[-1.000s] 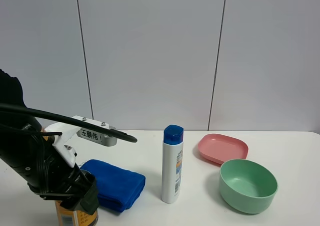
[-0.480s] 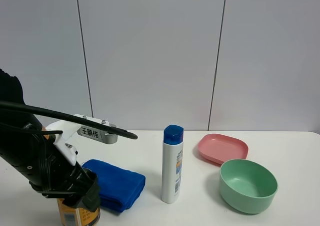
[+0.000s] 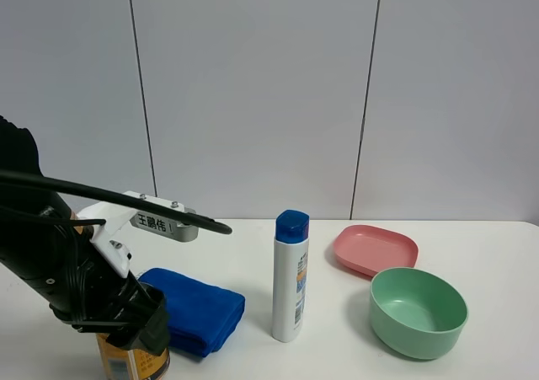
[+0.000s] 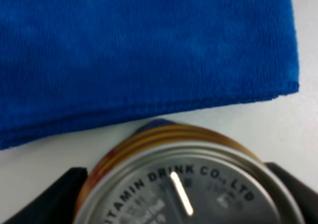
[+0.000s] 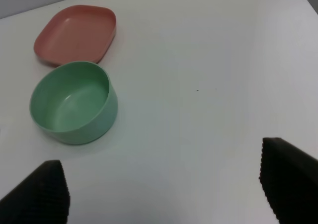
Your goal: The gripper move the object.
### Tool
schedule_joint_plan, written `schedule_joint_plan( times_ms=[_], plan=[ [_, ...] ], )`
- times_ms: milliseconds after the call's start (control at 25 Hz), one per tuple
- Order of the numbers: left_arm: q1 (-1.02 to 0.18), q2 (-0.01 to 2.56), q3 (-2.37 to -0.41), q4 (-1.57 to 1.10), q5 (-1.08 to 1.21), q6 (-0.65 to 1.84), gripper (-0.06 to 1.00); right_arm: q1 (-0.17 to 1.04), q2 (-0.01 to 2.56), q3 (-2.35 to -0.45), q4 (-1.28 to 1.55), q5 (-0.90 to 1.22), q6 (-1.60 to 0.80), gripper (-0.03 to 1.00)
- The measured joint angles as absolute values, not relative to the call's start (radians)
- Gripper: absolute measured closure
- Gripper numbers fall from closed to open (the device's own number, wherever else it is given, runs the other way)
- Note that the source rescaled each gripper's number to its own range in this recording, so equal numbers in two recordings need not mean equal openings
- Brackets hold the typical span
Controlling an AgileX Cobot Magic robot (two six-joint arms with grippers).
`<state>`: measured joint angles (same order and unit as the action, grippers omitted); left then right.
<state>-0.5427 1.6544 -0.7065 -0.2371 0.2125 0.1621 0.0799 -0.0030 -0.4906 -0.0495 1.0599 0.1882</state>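
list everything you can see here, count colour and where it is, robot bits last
small golden-orange metal drink can: 1, orange with silver top, front left of the table, between the left gripper's fingers
folded blue cloth: 1, blue, just behind the can
tall white bottle with a blue cap: 1, upright near the middle
pink shallow plastic dish: 1, pink, back right
green plastic bowl: 1, green, empty, in front of the dish
white table: 1, white, under everything
left gripper: 1, black, a finger on each side of the can
right gripper: 1, black, open above bare table near the bowl
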Motion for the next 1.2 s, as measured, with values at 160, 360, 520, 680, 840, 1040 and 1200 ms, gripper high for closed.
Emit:
schedule_joint_plan(
  times_ms=[160, 360, 520, 680, 840, 1040, 1200],
  plan=[
    [-0.543, 1.651, -0.706, -0.237, 0.215, 0.162, 0.74, 0.08, -0.003, -0.491, -0.05, 1.06, 0.188, -0.03],
    [-0.543, 1.592, -0.706, -0.237, 0.247, 0.162, 0.47, 0.08, -0.003, -0.491, -0.05, 1.06, 0.188, -0.03],
    [-0.543, 1.493, -0.712, -0.225, 0.315, 0.16, 0.41, 0.08, -0.003, -0.491, -0.05, 1.06, 0.188, -0.03],
    [-0.543, 1.342, -0.77, -0.156, 0.434, 0.093, 0.41, 0.08, -0.003, -0.491, -0.05, 1.06, 0.188, -0.03],
    [-0.539, 1.183, -0.859, -0.018, 0.574, -0.014, 0.41, 0.08, -0.003, -0.491, -0.05, 1.06, 0.188, -0.03],
    [-0.445, 0.97, -0.962, 0.124, 0.787, -0.07, 0.41, 0.08, -0.003, -0.491, -0.05, 1.06, 0.188, -0.03],
    [-0.291, 0.783, -0.97, 0.15, 0.94, -0.067, 0.41, 0.08, -0.003, -0.491, -0.05, 1.06, 0.188, -0.03]
  ],
)
